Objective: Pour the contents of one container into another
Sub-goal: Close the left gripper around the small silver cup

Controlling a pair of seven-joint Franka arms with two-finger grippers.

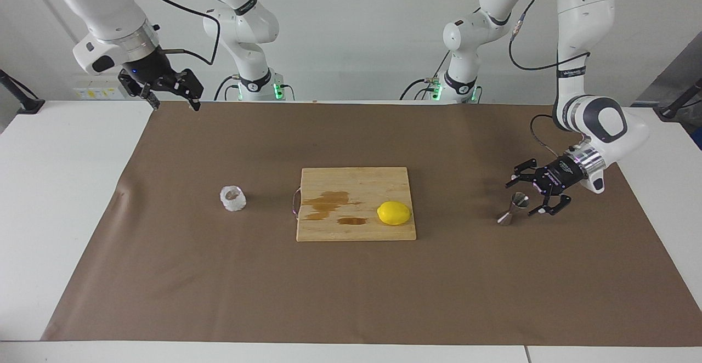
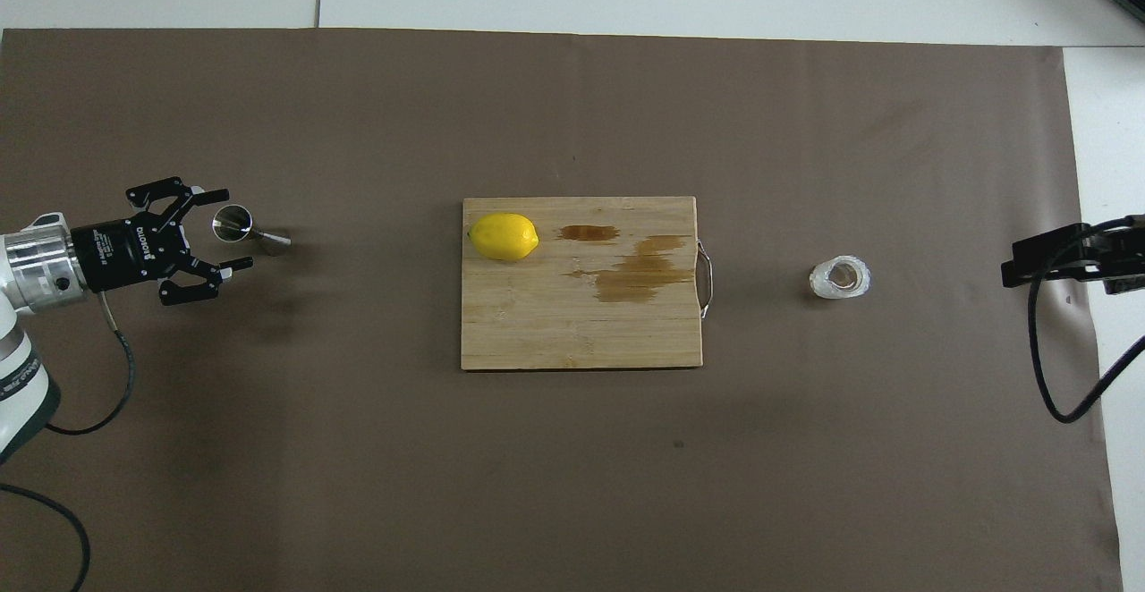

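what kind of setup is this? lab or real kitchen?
Most likely a robotics lab staged as a kitchen or bar task: two white robot arms at a white table under a brown paper sheet, holding a wooden cutting board and little else.
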